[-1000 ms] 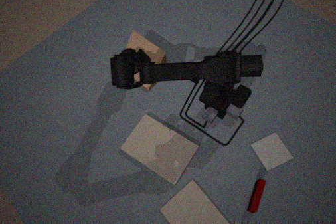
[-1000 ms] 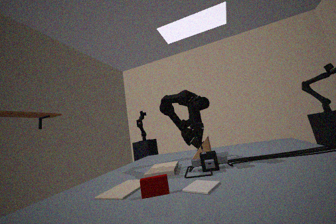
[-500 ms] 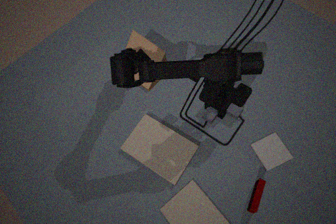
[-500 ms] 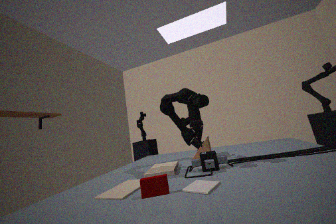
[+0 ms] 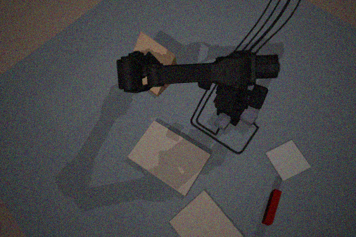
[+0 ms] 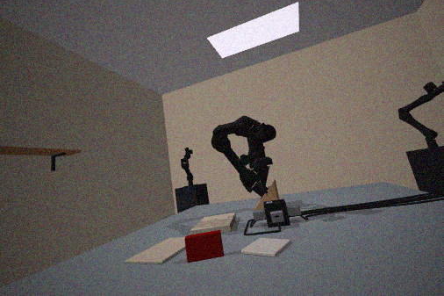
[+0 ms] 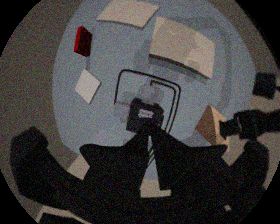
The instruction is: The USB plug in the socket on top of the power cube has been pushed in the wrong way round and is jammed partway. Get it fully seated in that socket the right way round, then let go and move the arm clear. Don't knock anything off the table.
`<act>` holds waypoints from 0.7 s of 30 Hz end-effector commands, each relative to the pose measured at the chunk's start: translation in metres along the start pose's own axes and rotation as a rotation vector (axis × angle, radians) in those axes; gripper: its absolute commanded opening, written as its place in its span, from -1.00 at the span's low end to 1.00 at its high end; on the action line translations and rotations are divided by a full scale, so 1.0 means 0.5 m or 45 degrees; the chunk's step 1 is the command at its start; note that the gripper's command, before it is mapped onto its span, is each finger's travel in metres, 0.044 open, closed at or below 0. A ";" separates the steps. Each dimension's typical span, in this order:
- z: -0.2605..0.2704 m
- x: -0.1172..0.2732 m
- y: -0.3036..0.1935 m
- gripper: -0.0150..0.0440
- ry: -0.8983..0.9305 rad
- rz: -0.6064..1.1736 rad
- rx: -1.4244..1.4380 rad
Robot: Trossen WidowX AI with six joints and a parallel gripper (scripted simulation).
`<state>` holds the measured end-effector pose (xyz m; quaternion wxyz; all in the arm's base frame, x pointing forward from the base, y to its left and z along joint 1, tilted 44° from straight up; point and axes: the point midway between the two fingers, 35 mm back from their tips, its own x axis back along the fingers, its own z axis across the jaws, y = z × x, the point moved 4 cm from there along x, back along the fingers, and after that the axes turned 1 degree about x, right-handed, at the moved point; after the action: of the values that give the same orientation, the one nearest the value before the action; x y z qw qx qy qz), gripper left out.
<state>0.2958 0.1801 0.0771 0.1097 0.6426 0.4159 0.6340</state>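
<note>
The black power cube (image 6: 276, 205) (image 7: 135, 120) stands on the blue table, with a small pale outlined slot showing on its top in the wrist view. Grey blocks (image 5: 224, 121) (image 5: 250, 115) sit at its sides. My gripper (image 6: 264, 193) (image 7: 149, 125) points down at the cube, its tips over or just behind the cube's rear edge in the wrist view. It is shut on the USB plug, which is too dark and small to make out between the fingertips. Whether the plug touches the socket, and which way round it is, cannot be told. The arm hides most of the cube in the top view.
Black cables (image 5: 239, 152) (image 7: 122, 72) loop around the cube. A tan wedge (image 5: 149, 43) (image 7: 207, 125) stands nearby. A beige box (image 5: 148, 149) (image 6: 215, 222), a beige slab (image 5: 204, 216), a white tile (image 5: 288, 159) (image 7: 87, 86) and an upright red block (image 5: 271, 207) (image 6: 204, 246) lie beyond.
</note>
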 end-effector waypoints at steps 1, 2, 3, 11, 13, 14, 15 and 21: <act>0.000 -0.001 0.000 -0.49 0.000 0.001 0.132; 0.000 -0.001 0.000 -0.49 0.000 0.001 0.166; 0.000 -0.001 0.000 -0.49 0.000 0.001 0.199; 0.000 -0.001 0.000 -0.49 0.000 0.001 0.464; 0.000 -0.001 0.000 -0.49 0.000 0.001 0.531; 0.000 -0.001 0.000 -0.49 0.000 0.001 0.564; 0.000 -0.001 0.000 -0.49 0.000 0.001 0.597; 0.000 -0.001 0.000 -0.49 0.001 0.001 0.797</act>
<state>0.2958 0.1799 0.0769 -0.0687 0.6484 0.5723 0.4974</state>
